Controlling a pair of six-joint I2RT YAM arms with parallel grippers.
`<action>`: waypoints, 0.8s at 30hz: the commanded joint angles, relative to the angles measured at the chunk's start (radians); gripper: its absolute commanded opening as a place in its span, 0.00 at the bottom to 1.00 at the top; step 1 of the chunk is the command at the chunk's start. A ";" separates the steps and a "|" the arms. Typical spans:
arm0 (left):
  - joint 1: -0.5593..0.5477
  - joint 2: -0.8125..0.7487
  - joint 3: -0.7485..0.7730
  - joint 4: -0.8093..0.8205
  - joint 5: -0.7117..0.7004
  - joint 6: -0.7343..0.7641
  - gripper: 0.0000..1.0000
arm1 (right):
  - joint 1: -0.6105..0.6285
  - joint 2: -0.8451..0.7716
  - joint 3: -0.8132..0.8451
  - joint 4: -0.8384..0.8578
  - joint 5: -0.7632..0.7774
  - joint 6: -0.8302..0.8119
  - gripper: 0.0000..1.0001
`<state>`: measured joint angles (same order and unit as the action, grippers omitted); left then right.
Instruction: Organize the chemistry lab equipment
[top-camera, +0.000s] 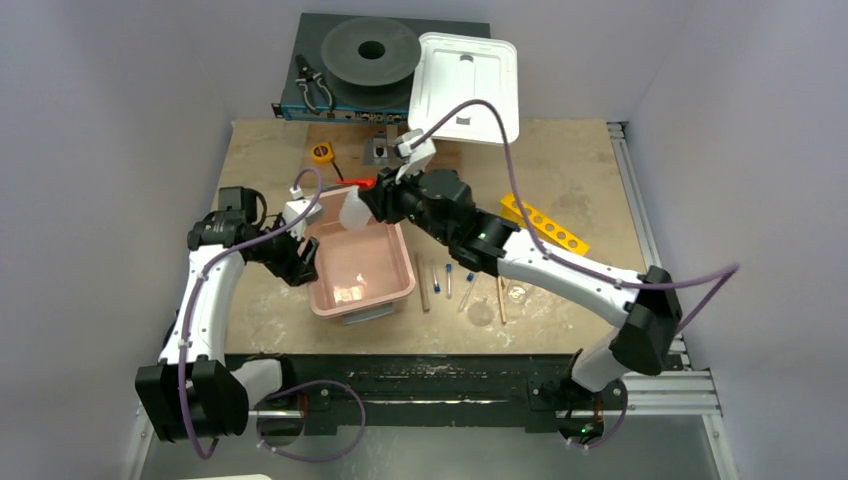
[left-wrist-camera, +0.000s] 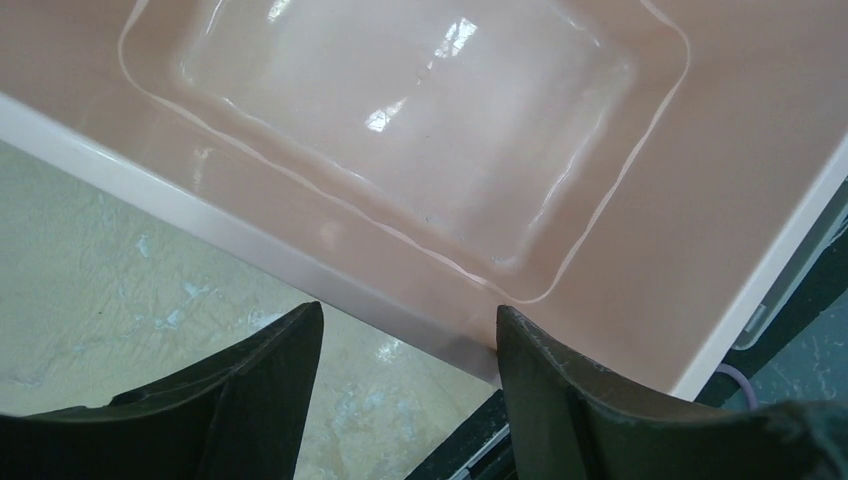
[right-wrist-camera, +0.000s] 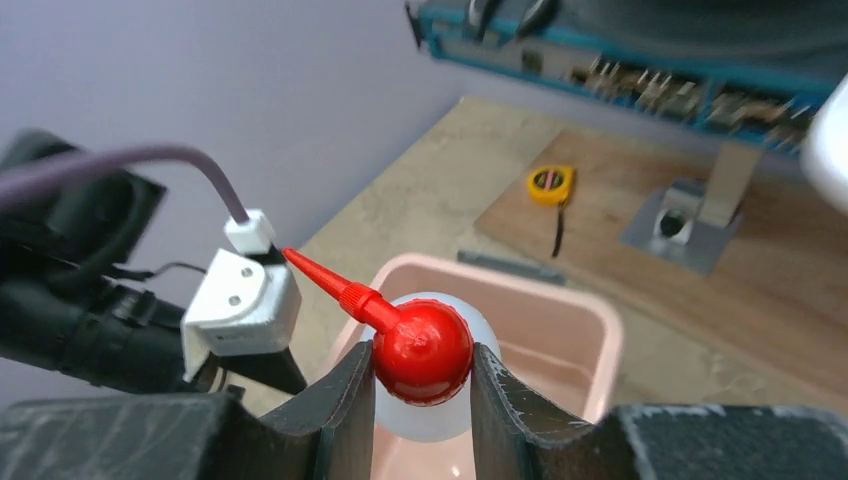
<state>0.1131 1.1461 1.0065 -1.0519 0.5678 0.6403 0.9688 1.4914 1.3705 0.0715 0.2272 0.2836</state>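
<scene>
My right gripper (right-wrist-camera: 422, 350) is shut on the red cap of the small white squeeze bottle (right-wrist-camera: 430, 415). It holds the bottle (top-camera: 355, 210) over the far end of a pink tub (top-camera: 400, 290), with the spout pointing left. My left gripper (left-wrist-camera: 405, 310) hovers open just above the tub's left rim (left-wrist-camera: 250, 240). The tub holds nothing I can see. On the table to its right lie thin blue-capped tubes (top-camera: 449, 280), wooden sticks (top-camera: 421, 282), a clear round dish (top-camera: 481, 313), a tiny glass (top-camera: 517, 293) and the yellow holed rack (top-camera: 545, 225).
A yellow tape measure (top-camera: 321, 153) and a small metal stand (top-camera: 380, 147) sit behind the tub. Further back are black pliers (top-camera: 314, 88), a dark disc (top-camera: 372, 52) and a white lid (top-camera: 468, 88). Walls close in on the left and right.
</scene>
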 joint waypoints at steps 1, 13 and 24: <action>-0.003 -0.044 -0.018 0.041 -0.035 0.006 0.66 | 0.019 0.145 0.012 0.072 -0.045 0.098 0.00; 0.002 -0.074 -0.022 0.049 0.005 0.004 0.77 | 0.021 0.421 0.170 0.037 -0.070 0.162 0.00; 0.002 -0.068 -0.023 0.056 -0.005 0.007 0.78 | 0.018 0.497 0.283 -0.053 0.045 0.166 0.26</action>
<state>0.1108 1.0786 0.9836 -1.0241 0.5461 0.6399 0.9890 1.9827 1.5795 0.0532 0.2165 0.4564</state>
